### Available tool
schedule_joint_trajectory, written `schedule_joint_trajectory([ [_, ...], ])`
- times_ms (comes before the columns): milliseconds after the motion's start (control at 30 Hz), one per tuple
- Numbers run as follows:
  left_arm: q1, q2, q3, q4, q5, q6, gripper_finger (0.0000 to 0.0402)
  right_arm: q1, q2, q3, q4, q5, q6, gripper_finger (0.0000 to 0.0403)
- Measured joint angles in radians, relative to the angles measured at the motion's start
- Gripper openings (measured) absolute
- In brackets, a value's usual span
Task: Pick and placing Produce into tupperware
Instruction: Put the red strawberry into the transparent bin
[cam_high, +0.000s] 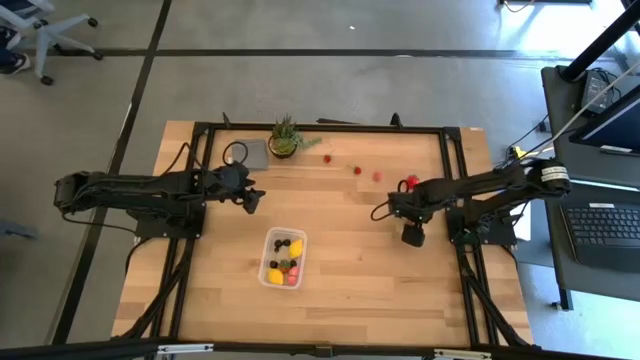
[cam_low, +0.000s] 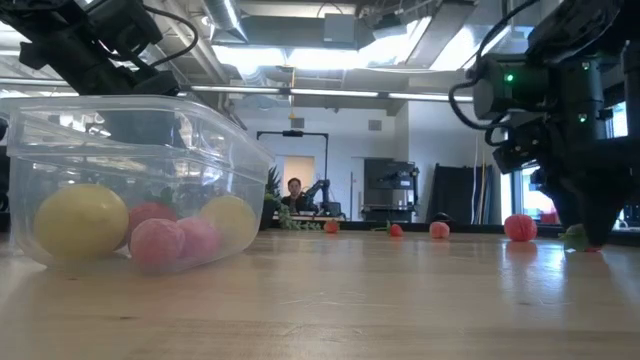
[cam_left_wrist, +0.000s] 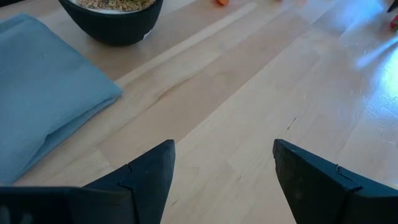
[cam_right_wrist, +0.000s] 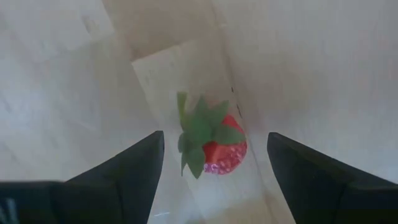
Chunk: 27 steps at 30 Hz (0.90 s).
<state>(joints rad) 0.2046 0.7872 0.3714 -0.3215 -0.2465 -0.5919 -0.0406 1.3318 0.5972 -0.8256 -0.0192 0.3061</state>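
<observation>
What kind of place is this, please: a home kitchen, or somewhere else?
Most likely a robotics lab or workshop, not a kitchen. A wooden table in a black frame stands on a grey floor marked with dark lines, an office chair and a laptop sit beside it, and the low view shows an open hall behind.

High view: overhead, straight down, far enough to take in the whole table (cam_high: 330, 290), both arms and surrounding floor. Low view: at table-top height, level across the wood into the room, very near the tupperware (cam_low: 130, 180), which fills its left side. Left wrist view: close, angled down on the table beside a blue cloth (cam_left_wrist: 43, 93) and dark pot (cam_left_wrist: 115, 22). Right wrist view: very close, down on a strawberry (cam_right_wrist: 214, 143). High and low views share the tupperware and the scattered produce.
</observation>
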Motion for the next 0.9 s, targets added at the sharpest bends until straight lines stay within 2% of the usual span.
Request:
schedule_joint_trajectory([
  [400, 0.000, 0.000, 0.000, 0.000, 0.000, 0.000, 0.0261, 0.000, 0.091, 0.006, 0.029, -0.001, -0.001, 0.0279],
  [900, 0.000, 0.000, 0.000, 0.000, 0.000, 0.000, 0.0261, -0.003, 0.094, 0.003, 0.028, -0.002, 0.000, 0.0144],
])
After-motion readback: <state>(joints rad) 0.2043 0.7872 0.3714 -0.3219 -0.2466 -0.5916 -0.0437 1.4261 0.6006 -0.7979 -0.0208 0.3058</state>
